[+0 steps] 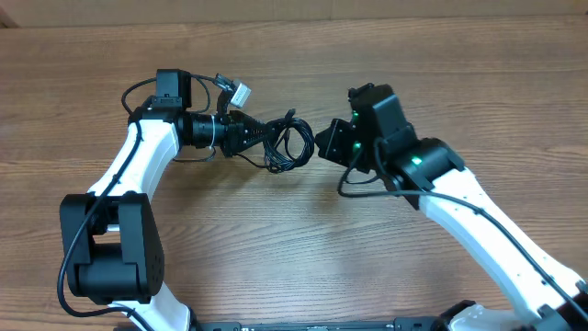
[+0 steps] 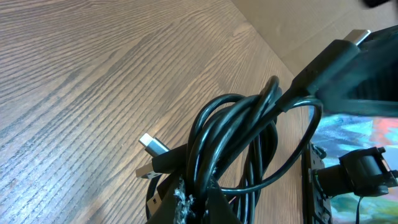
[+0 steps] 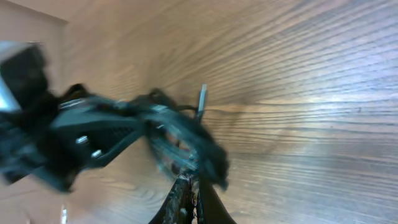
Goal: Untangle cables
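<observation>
The cables (image 1: 287,143) form one tangled bundle of thin black loops, held between the two arms above the wooden table (image 1: 294,239). My left gripper (image 1: 261,136) is at the bundle's left side. In the left wrist view its jaws (image 2: 200,200) are shut on several cable loops (image 2: 236,137). A silver-tipped plug (image 2: 153,144) sticks out to the left. My right gripper (image 1: 322,143) meets the bundle's right side. In the blurred right wrist view that gripper (image 3: 190,184) is shut at the edge of the cables (image 3: 186,140), with a silver plug tip (image 3: 202,99) above.
A silver camera is mounted on the left arm's wrist. A brown cardboard strip (image 1: 294,9) runs along the table's far edge. Bare wood lies in front of and behind the two grippers.
</observation>
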Action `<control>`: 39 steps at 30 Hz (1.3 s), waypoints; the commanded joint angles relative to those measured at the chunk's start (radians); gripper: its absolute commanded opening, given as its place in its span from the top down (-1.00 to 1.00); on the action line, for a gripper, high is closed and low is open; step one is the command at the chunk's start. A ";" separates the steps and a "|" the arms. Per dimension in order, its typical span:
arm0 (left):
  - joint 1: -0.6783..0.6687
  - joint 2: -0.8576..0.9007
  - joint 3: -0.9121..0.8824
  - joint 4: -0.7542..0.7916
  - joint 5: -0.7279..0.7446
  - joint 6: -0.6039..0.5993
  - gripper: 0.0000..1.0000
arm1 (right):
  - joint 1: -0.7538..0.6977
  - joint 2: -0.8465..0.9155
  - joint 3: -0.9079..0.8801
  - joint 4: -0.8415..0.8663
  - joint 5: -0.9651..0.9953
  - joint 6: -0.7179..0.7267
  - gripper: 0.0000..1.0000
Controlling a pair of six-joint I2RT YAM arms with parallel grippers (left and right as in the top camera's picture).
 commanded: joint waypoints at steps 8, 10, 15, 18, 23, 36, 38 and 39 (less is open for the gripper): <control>-0.003 -0.027 0.002 0.003 0.043 0.004 0.92 | 0.053 0.082 0.014 0.039 -0.096 0.014 0.92; -0.003 -0.027 0.002 0.003 0.043 0.004 0.92 | 0.055 0.082 0.014 0.023 -0.060 0.011 0.92; -0.003 -0.027 0.002 0.003 0.043 0.004 0.91 | 0.002 0.029 0.027 0.018 -0.082 -0.020 0.93; -0.003 -0.027 0.002 0.003 0.043 0.004 0.92 | -0.016 -0.035 0.028 0.018 -0.086 -0.021 0.92; -0.003 -0.027 0.002 0.003 0.043 0.004 0.92 | -0.016 -0.051 0.028 0.010 -0.086 -0.020 0.78; -0.003 -0.027 0.002 0.003 0.043 0.004 0.92 | 0.015 0.084 0.027 0.057 -0.168 -0.098 0.92; -0.003 -0.027 0.002 0.003 0.043 0.004 0.92 | 0.031 0.106 0.027 0.059 -0.164 -0.098 0.92; -0.003 -0.027 0.002 0.003 0.043 0.004 0.91 | 0.038 0.115 0.027 0.059 -0.164 -0.098 0.92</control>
